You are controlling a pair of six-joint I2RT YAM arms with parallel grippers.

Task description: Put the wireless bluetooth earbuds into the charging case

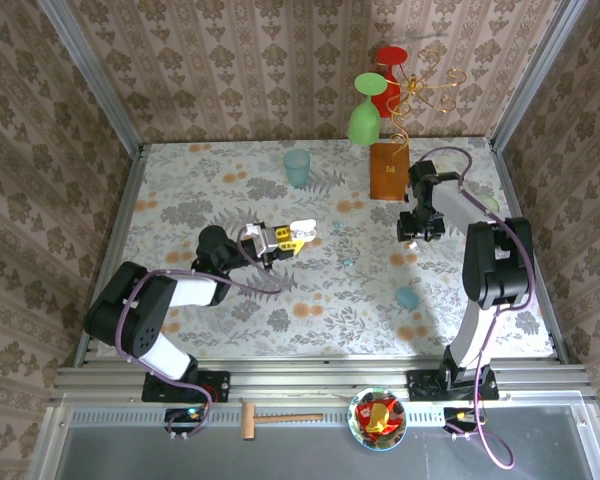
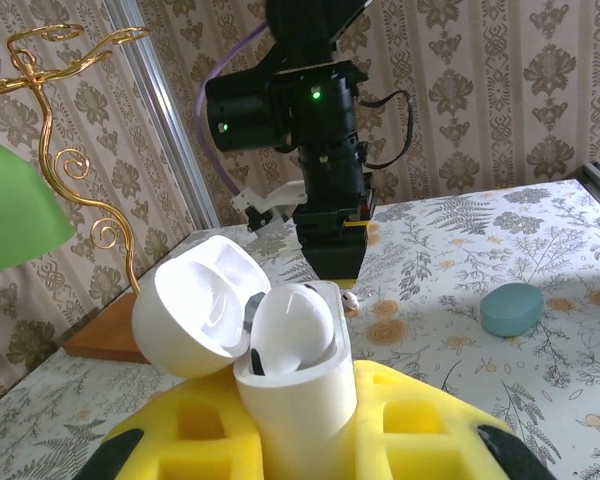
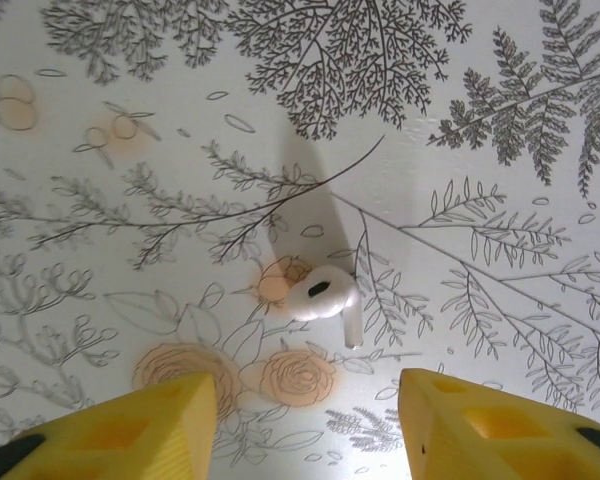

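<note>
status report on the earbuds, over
Left hand shut on open charging case, seated earbud inside. Right hand open, hovering over loose white earbud. Nothing between them.

No text, label, brand or number can be read anywhere.

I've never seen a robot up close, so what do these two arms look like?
The left arm and right arm have chunky black joints joined by white tubes, with thin purple cables looping alongside. The left tool and right tool have blocky yellow fingers with square hollows.
</note>
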